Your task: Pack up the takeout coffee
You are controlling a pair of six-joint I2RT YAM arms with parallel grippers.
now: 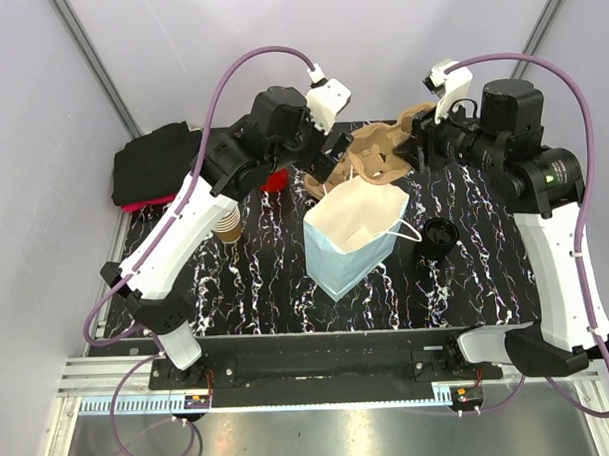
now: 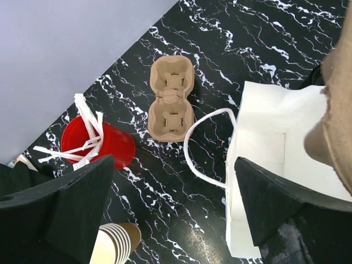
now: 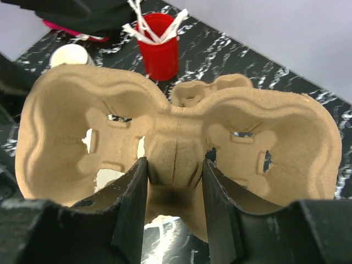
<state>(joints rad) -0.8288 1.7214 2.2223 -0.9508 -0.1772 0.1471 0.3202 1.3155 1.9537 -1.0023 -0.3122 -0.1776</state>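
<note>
A black, white-veined table (image 1: pixel 257 290) carries an open white paper bag (image 1: pixel 350 236) standing at its centre, with a black cloth (image 1: pixel 152 163) heaped at the far-left corner. Above the far edge of the bag, the right gripper (image 3: pixel 175 181) is clamped on the central ridge of a moulded-pulp cup carrier (image 3: pixel 66 126), held clear of the table. The left gripper (image 2: pixel 173 165) hangs empty with its jaws spread wide, above a second carrier (image 2: pixel 171 99) that lies flat on the table beside the bag's looped handle. Near that carrier stands a red cup (image 2: pixel 118 148) of white utensils. The kraft-paper cup (image 1: pixel 227 228) stands on the table to the left of the bag, beside the left arm. Its wall looks ringed in the left wrist view, so it may be several nested. A small black round object (image 1: pixel 440 233) sits just right of the bag.
</note>
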